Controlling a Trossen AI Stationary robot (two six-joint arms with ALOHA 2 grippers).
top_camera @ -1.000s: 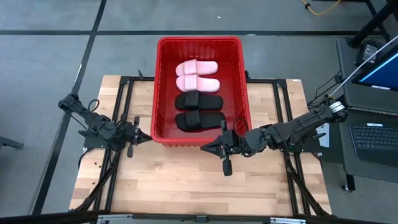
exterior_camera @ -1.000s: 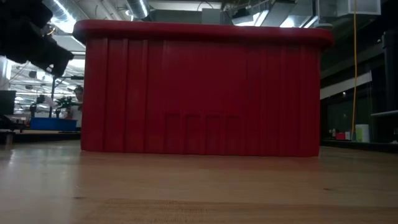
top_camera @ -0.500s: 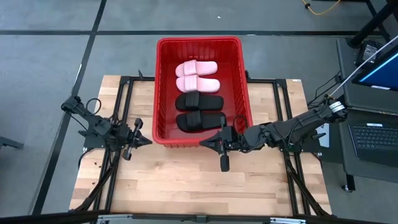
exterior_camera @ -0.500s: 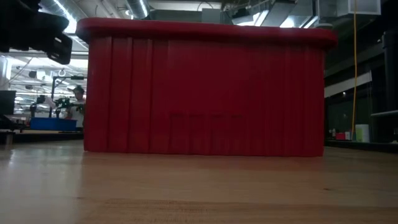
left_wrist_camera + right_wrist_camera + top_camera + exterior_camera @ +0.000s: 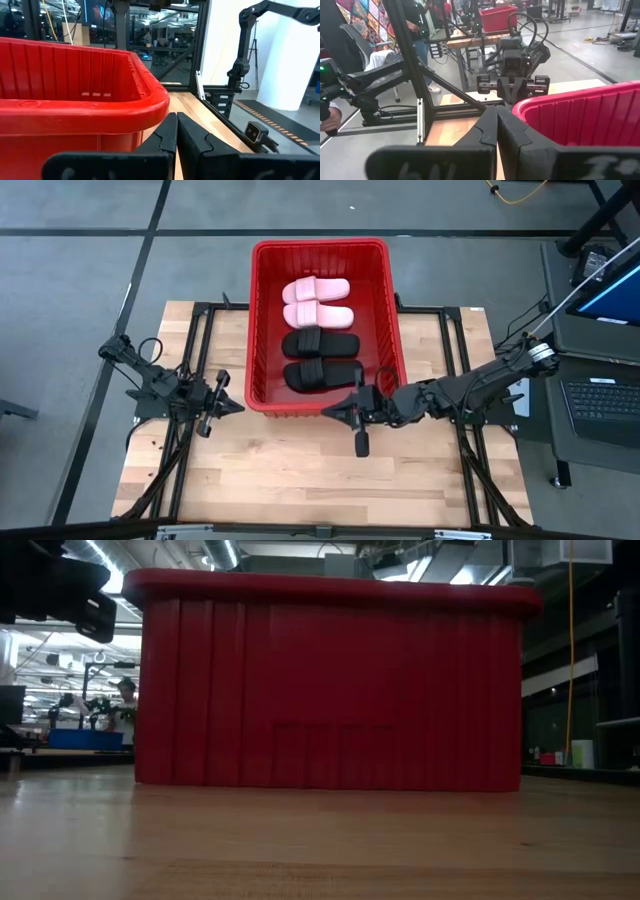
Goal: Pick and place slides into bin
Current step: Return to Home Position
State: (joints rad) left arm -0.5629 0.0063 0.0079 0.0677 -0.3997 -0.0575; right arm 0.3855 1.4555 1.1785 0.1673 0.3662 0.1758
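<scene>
Hovering beside the bin (image 5: 320,245), left gripper (image 5: 234,406) clenched, right gripper (image 5: 328,411) clenched, slides (image 5: 320,342) inside.

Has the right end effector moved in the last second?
Yes, slightly: the right end effector shifted toward the near wall of the bin.

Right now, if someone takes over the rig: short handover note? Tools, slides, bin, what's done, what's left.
Left tool: shut, holding nothing, just off the near-left corner of the bin, at about rim height.
Right tool: shut, holding nothing, by the bin's near rim, pointing toward the left arm.
Slides: both pink slides and both black slides lie in the bin, pink pair at the far end, black pair at the near end. No slide shows on the table.
Done: all four slides binned.
Left: probably only drawing both arms back to rest.
</scene>
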